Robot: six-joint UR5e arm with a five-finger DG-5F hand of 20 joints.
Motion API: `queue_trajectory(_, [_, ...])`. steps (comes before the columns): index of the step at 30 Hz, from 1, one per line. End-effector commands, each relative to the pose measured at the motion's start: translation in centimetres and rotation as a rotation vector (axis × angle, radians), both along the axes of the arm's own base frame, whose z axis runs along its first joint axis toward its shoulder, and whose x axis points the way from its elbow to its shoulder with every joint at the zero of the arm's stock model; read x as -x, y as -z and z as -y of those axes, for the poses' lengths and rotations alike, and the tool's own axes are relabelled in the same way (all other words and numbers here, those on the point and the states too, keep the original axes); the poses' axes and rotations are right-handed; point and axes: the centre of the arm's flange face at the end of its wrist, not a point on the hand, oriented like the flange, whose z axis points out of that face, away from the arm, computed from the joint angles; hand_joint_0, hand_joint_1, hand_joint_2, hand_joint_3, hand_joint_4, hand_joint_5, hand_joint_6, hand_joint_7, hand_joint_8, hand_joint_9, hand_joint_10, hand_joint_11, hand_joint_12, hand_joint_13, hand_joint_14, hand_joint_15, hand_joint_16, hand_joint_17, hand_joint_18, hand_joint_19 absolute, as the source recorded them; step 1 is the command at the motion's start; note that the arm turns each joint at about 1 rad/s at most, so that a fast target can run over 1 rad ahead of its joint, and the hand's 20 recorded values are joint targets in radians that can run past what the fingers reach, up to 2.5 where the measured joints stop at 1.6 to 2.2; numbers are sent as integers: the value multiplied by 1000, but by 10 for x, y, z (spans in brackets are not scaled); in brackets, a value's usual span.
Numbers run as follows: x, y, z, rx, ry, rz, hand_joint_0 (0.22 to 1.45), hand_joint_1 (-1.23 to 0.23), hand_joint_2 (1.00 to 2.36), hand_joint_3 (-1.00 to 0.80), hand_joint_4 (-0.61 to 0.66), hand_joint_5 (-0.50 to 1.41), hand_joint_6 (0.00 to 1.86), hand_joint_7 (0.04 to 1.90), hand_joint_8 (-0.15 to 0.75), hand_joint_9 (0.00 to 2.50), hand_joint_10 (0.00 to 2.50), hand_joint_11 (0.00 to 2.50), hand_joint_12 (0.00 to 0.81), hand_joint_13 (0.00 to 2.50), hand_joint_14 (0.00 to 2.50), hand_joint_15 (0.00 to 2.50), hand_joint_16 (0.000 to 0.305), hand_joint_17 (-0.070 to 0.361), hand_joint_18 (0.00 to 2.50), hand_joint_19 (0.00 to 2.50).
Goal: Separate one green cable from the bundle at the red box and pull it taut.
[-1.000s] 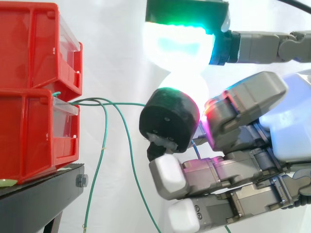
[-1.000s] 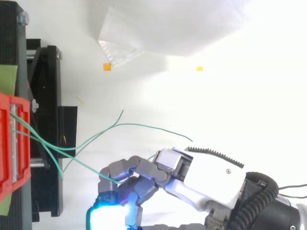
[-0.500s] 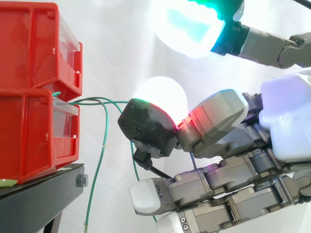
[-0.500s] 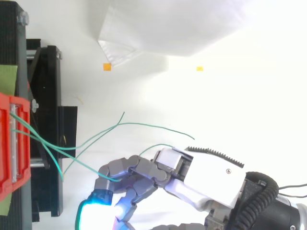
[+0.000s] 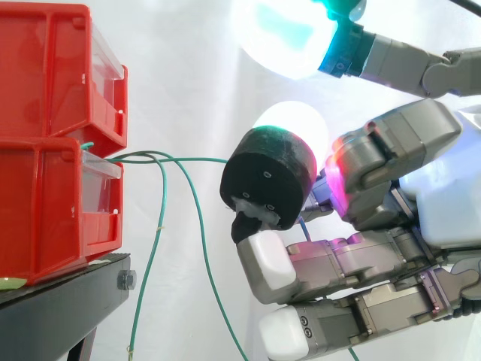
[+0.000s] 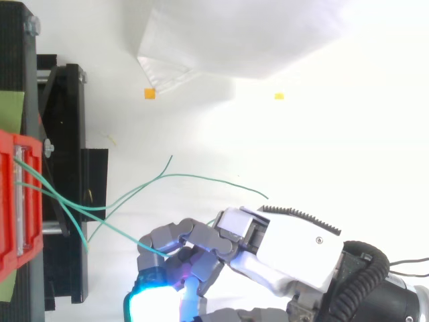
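Observation:
Several thin green cables come out of the lower red box (image 5: 52, 210) at its clear front. One green cable (image 5: 188, 160) runs level from the box to my hand (image 5: 421, 203) and ends behind a black-backed fingertip (image 5: 267, 184). From above, that cable (image 6: 127, 235) goes from the red box (image 6: 10, 201) into the curled fingers of the hand (image 6: 295, 248), which pinch it. Two other green cables (image 5: 150, 256) hang down in front of the stand. One finger with a glowing white and cyan pad (image 5: 289, 34) sticks out above the rest.
A second red bin (image 5: 52, 68) sits on top of the lower one, both on a black stand (image 5: 60, 308). Loose green cables (image 6: 201, 176) arc over the white floor beside the hand. An orange mark (image 6: 149, 94) and a yellow mark (image 6: 279, 96) lie farther off.
Half a second ago the fingers stretched left toward the box. They have since curled back to the right, close to where they were a second ago.

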Motion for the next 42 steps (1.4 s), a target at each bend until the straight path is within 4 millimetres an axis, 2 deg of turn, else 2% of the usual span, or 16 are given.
queue_trajectory(1, [0, 0, 0, -1, 0, 0, 509, -764, 1003, -459, 296, -100, 901, 1469, 307, 1417, 478, 1646, 340, 910, 24, 997, 60, 135, 468, 791])
queue_trajectory(4, [0, 0, 0, -1, -1, 0, 552, -761, 1008, -397, 296, -104, 903, 1468, 295, 1371, 483, 1658, 320, 873, 25, 999, 56, 126, 439, 803])
queue_trajectory(6, [0, 0, 0, -1, -3, 0, 590, -868, 1013, -306, 325, -125, 908, 1453, 297, 1263, 498, 1629, 318, 811, 25, 996, 55, 124, 379, 796])
queue_trajectory(8, [0, 0, 0, -2, -3, -1, 596, -973, 1016, -232, 352, -176, 919, 1392, 324, 1008, 670, 1565, 323, 665, 26, 957, 59, 132, 240, 736])
queue_trajectory(9, [0, 0, 0, -3, -4, 0, 597, -996, 1016, -232, 366, -196, 922, 1347, 342, 929, 643, 1568, 329, 594, 27, 929, 60, 136, 201, 714])
queue_trajectory(12, [0, 0, -1, -5, -9, 0, 605, -1051, 1014, -272, 398, -231, 920, 1311, 378, 794, 548, 1603, 333, 485, 26, 864, 62, 140, 110, 654])
queue_trajectory(14, [-1, 1, 0, -6, -19, -4, 517, -1083, 1000, -500, 413, -235, 921, 1295, 400, 757, 565, 1555, 344, 453, 24, 828, 65, 147, 111, 637])
queue_trajectory(15, [-1, 1, 1, -7, -22, -4, 517, -1074, 1000, -500, 415, -236, 921, 1303, 401, 757, 562, 1557, 344, 450, 25, 827, 65, 147, 111, 637])
queue_trajectory(17, [-1, 1, 2, -7, -27, -6, 377, -955, 1000, -500, 448, -226, 927, 1263, 472, 782, 760, 1391, 395, 493, 21, 797, 77, 172, 173, 610])
queue_trajectory(18, [-1, 1, 2, -7, -27, -6, 367, -940, 1000, -500, 449, -224, 926, 1266, 479, 800, 756, 1388, 398, 503, 19, 791, 77, 174, 182, 607])
queue_trajectory(20, [-1, 1, 2, -5, -28, -6, 312, -764, 1000, -500, 460, -210, 922, 1276, 513, 877, 780, 1358, 425, 568, 18, 780, 83, 186, 243, 585])
queue_trajectory(25, [-2, 0, 2, -7, -27, -2, 323, -616, 1000, -500, 440, -191, 915, 1315, 502, 978, 759, 1364, 430, 610, 19, 779, 81, 182, 282, 616])
queue_trajectory(31, [-2, 1, 3, -5, -27, -4, 460, -628, 1000, -500, 356, -128, 908, 1439, 361, 1242, 752, 1522, 364, 775, 21, 909, 62, 138, 380, 765])
queue_trajectory(36, [-2, 0, 2, -4, -27, -2, 521, -669, 1001, -484, 339, -109, 904, 1477, 310, 1334, 725, 1596, 335, 846, 23, 967, 55, 123, 415, 816])
queue_trajectory(40, [-2, 0, 2, -5, -27, -2, 543, -777, 1015, -266, 345, -119, 905, 1479, 315, 1277, 736, 1626, 329, 817, 22, 983, 55, 124, 379, 812])
queue_trajectory(42, [-2, 0, 2, -5, -27, -2, 541, -812, 1017, -195, 343, -126, 907, 1460, 336, 1222, 813, 1527, 352, 788, 25, 971, 60, 135, 386, 789])
